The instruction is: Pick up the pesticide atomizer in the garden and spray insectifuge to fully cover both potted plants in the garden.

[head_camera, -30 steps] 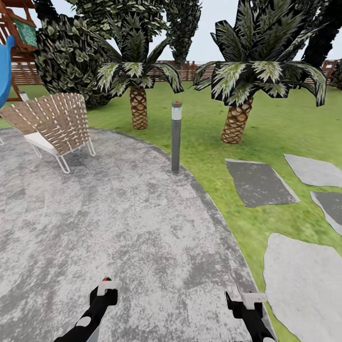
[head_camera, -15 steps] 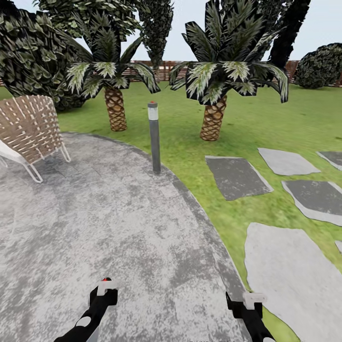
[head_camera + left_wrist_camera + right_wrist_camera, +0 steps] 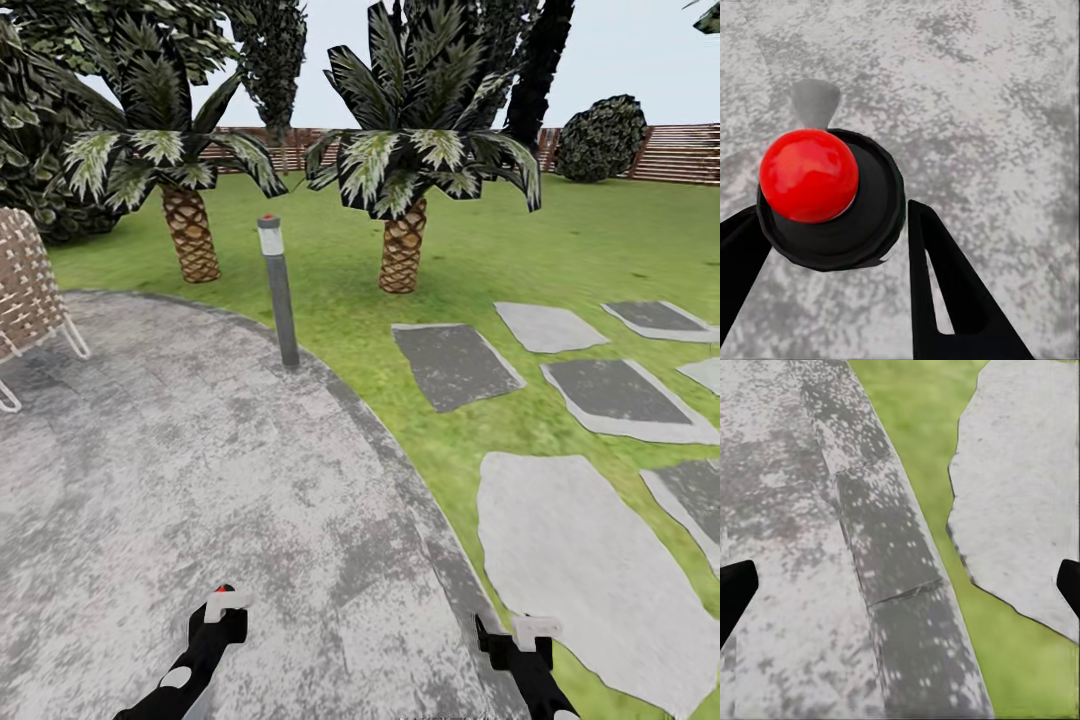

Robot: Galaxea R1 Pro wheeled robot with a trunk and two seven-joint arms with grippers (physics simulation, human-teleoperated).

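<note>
My left gripper hangs low over the grey patio, shut on the pesticide atomizer. In the left wrist view the atomizer shows its red ball top and black cap, held between the two black fingers. My right gripper stands open with nothing in it above the patio's curved edge. In the right wrist view its dark fingertips sit wide apart at the picture's sides. The potted plants are out of view.
A grey bollard lamp stands at the patio rim, with two palms behind it on the lawn. A woven chair is at the left edge. Grey stepping stones cross the grass on the right. A brown fence closes the back.
The whole view has swung to the right: chair, lamp and palms slid left and more stepping stones came in. Both grippers hold the same pose, the left still shut on the atomizer.
</note>
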